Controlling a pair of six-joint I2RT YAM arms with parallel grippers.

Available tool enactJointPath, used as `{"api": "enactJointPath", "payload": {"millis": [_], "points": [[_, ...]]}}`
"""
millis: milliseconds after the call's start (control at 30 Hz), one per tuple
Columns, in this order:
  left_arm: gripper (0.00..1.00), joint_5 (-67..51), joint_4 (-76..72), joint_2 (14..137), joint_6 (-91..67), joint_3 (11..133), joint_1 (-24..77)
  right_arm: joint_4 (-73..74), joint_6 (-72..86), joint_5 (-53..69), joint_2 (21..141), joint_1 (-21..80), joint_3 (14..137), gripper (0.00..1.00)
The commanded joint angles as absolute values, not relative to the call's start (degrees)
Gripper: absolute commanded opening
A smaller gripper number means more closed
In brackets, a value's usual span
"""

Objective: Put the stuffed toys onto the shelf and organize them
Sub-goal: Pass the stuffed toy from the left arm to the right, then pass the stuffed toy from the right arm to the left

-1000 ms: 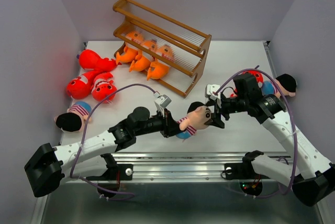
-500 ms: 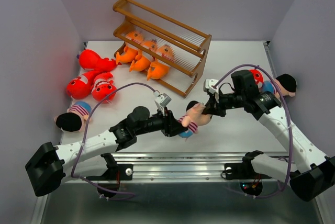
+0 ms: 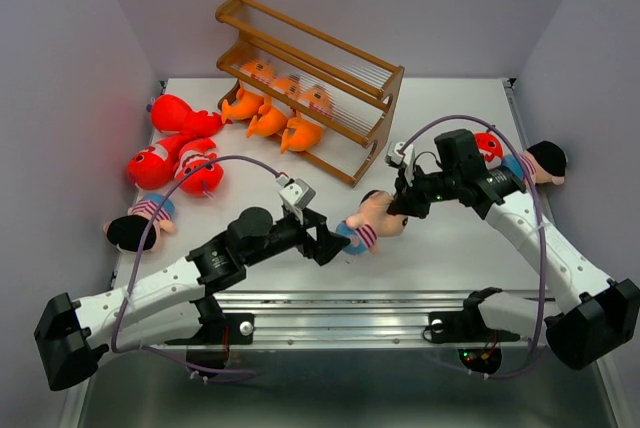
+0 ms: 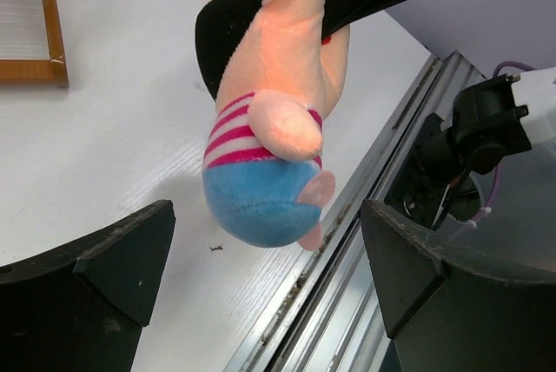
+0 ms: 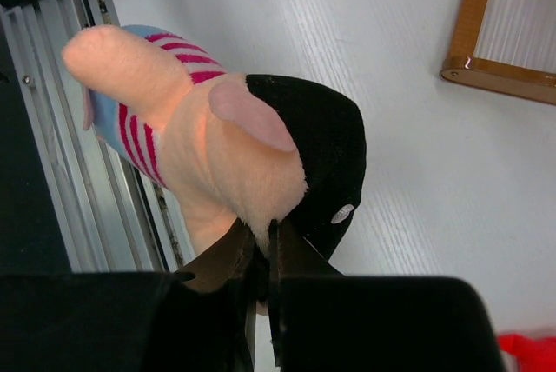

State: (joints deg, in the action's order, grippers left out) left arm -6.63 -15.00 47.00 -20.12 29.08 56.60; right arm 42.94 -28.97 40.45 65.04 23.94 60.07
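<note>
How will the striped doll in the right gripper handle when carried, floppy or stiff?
Probably floppy: the striped doll hangs from the right gripper, which pinches deep into its head. Likely light, since that small pinch alone carries it.

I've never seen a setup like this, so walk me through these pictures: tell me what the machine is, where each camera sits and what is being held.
Two robot arms are bolted to the near edge of a white table. The wide picture looks down from above and behind them; the close-ups come from a camera on each wrist. A wooden shelf holds orange fish on its bottom tier. Red sharks and a doll lie at the left. The right hand is shut on the head of a striped-shirt doll. The left hand is open, its fingers either side of that doll, not touching.
</note>
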Motion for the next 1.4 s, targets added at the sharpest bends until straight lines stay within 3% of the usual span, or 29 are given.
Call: {"api": "enactJointPath", "payload": {"millis": [0, 633, 700, 800, 900, 933, 1067, 1167, 1200, 1233, 1367], "points": [[0.99, -2.5, -13.5, 46.8, -16.1, 30.8, 59.3, 40.3, -25.1, 40.4, 66.4, 22.9, 63.9, 0.01], [0.90, 4.9, -21.1, 58.8, -15.1, 34.5, 62.3, 39.8, -23.4, 51.2, 67.4, 20.0, 62.7, 0.01], [0.83, 3.5, -21.8, 59.6, -14.9, 34.7, 62.3, 39.7, -23.6, 51.2, 67.3, 20.0, 62.1, 0.01], [0.59, 1.9, -22.8, 60.2, -14.6, 35.0, 62.4, 39.6, -23.7, 51.0, 67.1, 20.0, 61.5, 0.01], [0.09, 1.7, -22.9, 60.2, -14.7, 35.0, 62.4, 39.2, -23.7, 50.1, 66.8, 20.0, 61.3, 0.01], [0.00, 1.8, -22.7, 60.0, -14.9, 34.9, 62.4, 39.2, -23.7, 49.7, 66.8, 20.0, 61.2, 0.02], [0.00, 2.1, -22.3, 58.4, -15.3, 33.7, 62.1, 38.7, -23.4, 48.1, 65.8, 19.4, 60.9, 0.09], [0.00, -2.9, -21.8, 56.9, -17.0, 33.0, 59.6, 38.1, -22.9, 45.4, 65.0, 18.9, 60.9, 0.38], [0.00, -3.9, -21.8, 56.5, -17.7, 32.7, 57.1, 37.9, -22.9, 44.0, 64.6, 18.9, 61.0, 0.82], [0.00, -4.8, -21.4, 55.6, -18.7, 32.3, 55.5, 37.4, -22.4, 42.2, 63.6, 18.9, 61.1, 1.00], [0.00, -9.0, -19.3, 53.5, -21.5, 32.3, 47.5, 32.9, -20.1, 32.1, 60.7, 15.4, 60.6, 1.00]]}}
